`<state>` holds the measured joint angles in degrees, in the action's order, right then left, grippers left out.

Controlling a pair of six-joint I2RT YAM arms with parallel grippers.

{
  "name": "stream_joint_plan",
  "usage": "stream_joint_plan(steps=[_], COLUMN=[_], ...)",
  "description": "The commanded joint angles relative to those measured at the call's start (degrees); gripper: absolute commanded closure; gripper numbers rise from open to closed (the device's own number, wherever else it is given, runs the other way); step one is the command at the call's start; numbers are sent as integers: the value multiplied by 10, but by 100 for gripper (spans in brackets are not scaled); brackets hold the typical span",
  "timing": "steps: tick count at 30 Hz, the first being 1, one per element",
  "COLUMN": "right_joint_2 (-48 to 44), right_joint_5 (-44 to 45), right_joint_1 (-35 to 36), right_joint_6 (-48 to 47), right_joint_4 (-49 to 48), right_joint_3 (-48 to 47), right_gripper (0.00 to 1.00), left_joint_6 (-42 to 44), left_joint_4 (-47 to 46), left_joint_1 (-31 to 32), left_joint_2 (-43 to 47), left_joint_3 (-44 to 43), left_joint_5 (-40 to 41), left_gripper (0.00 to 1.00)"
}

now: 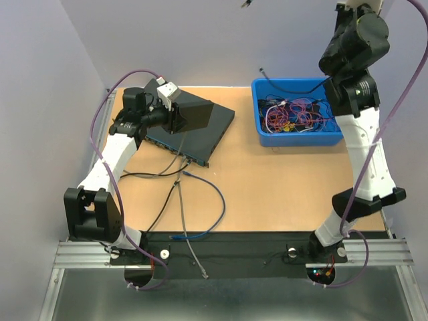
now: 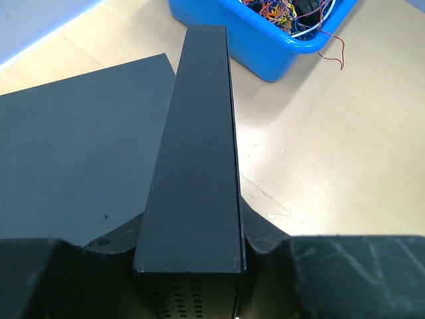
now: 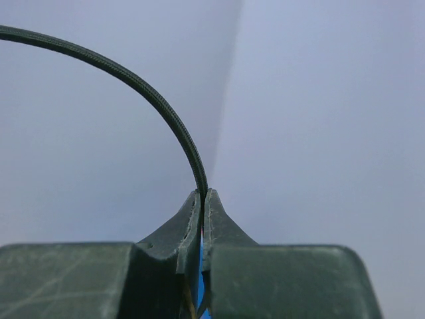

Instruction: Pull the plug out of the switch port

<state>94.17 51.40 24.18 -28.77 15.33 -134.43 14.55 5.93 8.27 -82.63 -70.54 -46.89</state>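
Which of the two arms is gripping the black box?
The left one. The left end effector clamps the black switch; the right end effector pinches only a thin cable.

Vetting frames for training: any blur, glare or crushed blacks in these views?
Top external: even light, sharp; switch near featureless black. Left wrist: sharp, no glare; left fingers very dark. Right wrist: cable crisp against blank wall, right fingers dim but legible.

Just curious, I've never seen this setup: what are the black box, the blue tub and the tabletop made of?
Black box: probably painted metal, matte, crisp edges and small vent holes.
Blue tub: plastic, glossy, rounded moulded rim.
Tabletop: wood or laminate, it seems; pale tan, smooth, faintly marked.
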Motion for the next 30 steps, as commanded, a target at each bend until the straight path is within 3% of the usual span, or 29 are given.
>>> stream_joint_plan(steps=[1, 4, 10, 11, 14, 18, 23, 28, 30], right_joint_2=[54, 86, 27, 2, -34, -22, 62, 89, 87], right_joint_5=[-2, 2, -7, -21, -76, -127, -105, -95, -104], right_joint_1=[-96, -146, -153, -152, -153, -153, -153, -152, -153], right_joint_6=[-92, -72, 5, 46, 134, 180, 193, 202, 209], right_joint_4=[-170, -174, -173, -171, -155, -132, -91, -63, -42], right_joint_3=[-6, 1, 268, 352, 487, 582, 585, 573, 561], right_gripper=[100, 100, 100, 100, 99, 100, 100, 99, 74], left_joint_6=[2, 6, -3, -7, -18, -21, -19, -17, -15], left_joint_4=[-44, -42, -48, -51, -53, -53, -53, -53, -53], left_joint_1=[3, 3, 3, 3, 3, 9, 18, 28, 33], left_joint_2=[38, 43, 41, 39, 34, 34, 25, 22, 22], left_joint_3=[-43, -38, -35, -34, -36, -36, -33, -26, -24], left_joint_5=[-22, -20, -27, -32, -45, -46, -42, -40, -36], left_gripper=[100, 100, 100, 100, 100, 100, 100, 100, 100])
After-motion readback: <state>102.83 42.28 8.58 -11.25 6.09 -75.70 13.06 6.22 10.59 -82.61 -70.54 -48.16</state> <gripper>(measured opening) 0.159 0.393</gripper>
